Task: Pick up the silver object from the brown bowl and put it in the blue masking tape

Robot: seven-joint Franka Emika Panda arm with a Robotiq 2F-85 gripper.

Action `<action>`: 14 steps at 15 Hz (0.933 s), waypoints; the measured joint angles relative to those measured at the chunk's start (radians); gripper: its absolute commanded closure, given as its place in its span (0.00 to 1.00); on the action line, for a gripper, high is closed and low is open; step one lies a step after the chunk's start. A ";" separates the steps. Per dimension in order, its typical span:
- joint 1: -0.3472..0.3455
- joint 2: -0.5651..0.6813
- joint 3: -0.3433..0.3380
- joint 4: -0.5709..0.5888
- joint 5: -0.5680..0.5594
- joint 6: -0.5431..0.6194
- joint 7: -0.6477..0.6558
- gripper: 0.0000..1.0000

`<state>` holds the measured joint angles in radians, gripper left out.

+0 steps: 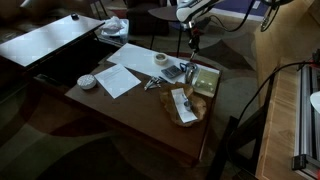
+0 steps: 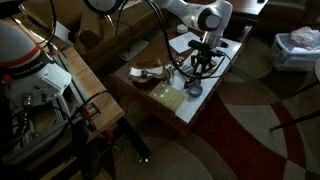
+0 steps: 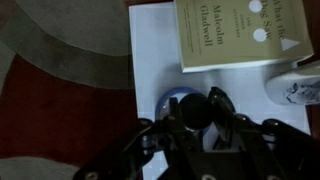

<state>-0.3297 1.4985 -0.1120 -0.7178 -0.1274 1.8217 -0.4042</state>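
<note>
The brown bowl [image 1: 184, 108] stands near the table's front edge and also shows in an exterior view [image 2: 150, 72]. A slim pale piece, the silver object [image 1: 181, 101], lies in it. The blue masking tape [image 3: 172, 100] is a thin blue ring lying flat on a pale sheet; it shows in both exterior views [image 1: 186, 70] [image 2: 193, 90]. My gripper [image 3: 195, 112] hangs right above the ring, its dark fingertips drawn together. I see a dark round thing between them. The gripper also shows in both exterior views [image 1: 192, 46] [image 2: 200, 66].
An olive-green book [image 3: 230, 35] lies beside the tape, next to the bowl [image 1: 205, 80]. A white patterned round object [image 3: 295, 88] sits close by. A white paper [image 1: 118, 78], a small white dish [image 1: 88, 81] and a white roll [image 1: 161, 60] are on the table. A rug covers the floor.
</note>
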 measured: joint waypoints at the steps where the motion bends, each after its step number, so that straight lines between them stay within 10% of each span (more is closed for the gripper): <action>1: -0.002 0.000 0.000 -0.006 0.000 0.041 0.017 0.87; 14: -0.022 0.003 0.017 -0.175 0.003 0.308 0.053 0.87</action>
<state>-0.3515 1.5013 -0.0945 -0.8925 -0.1240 2.1294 -0.3517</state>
